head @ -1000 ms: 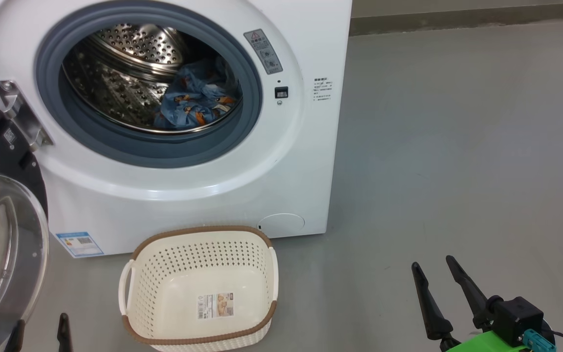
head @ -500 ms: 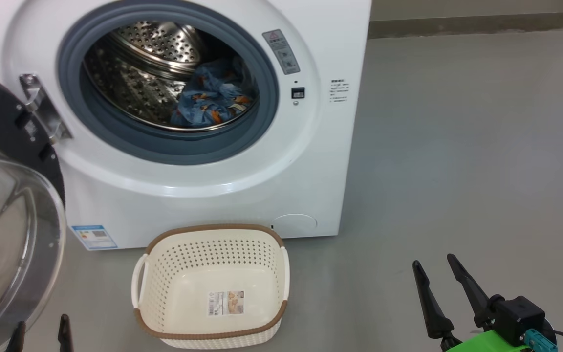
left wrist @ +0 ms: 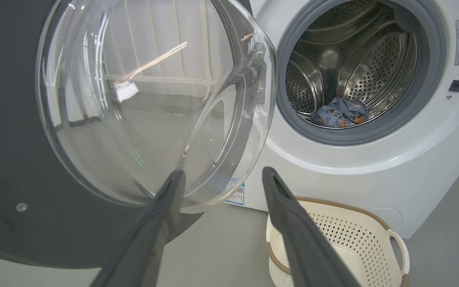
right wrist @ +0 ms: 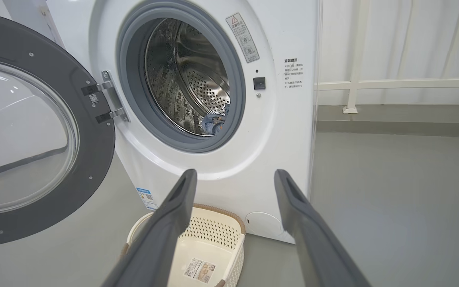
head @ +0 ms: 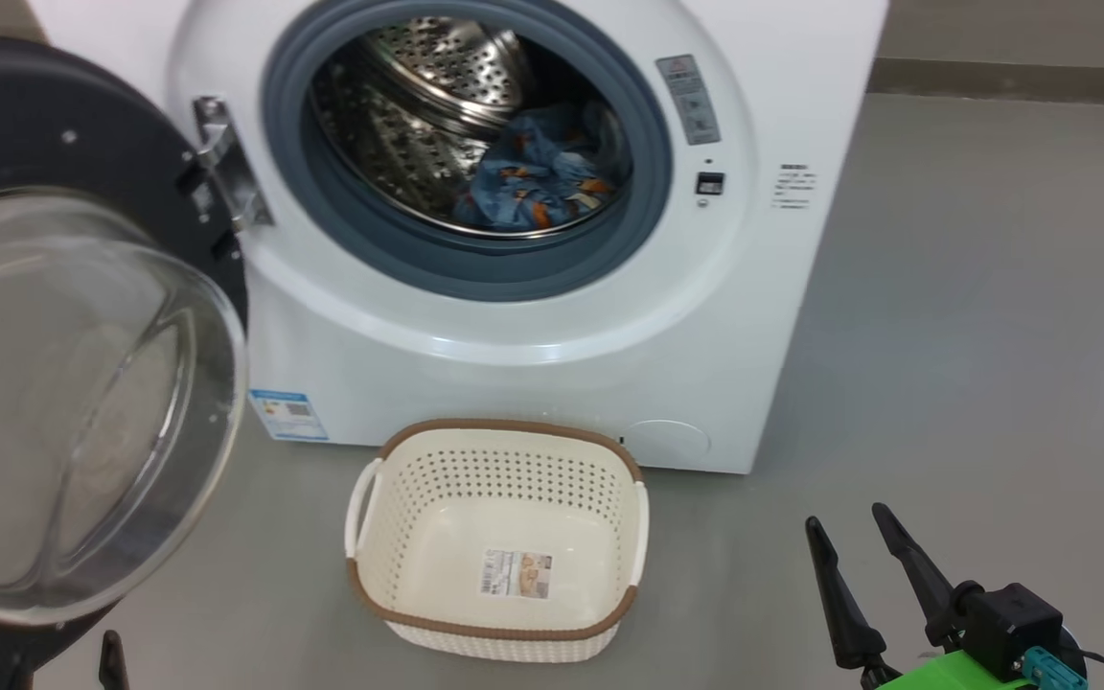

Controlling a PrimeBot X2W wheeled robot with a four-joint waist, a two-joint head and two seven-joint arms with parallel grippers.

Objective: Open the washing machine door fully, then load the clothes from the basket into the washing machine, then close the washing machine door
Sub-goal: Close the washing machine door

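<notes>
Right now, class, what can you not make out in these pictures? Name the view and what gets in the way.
Clothes: right wrist view, mostly hidden behind the grey door seal.
Door: head view, cut off by the left and bottom edges.
Warning label: head view, print too small to read.
Basket: left wrist view, partly behind a finger of the left gripper, cut by the bottom edge.

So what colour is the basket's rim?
Brown, with a braided look, around the cream-white basket; the head view shows it best.
</notes>
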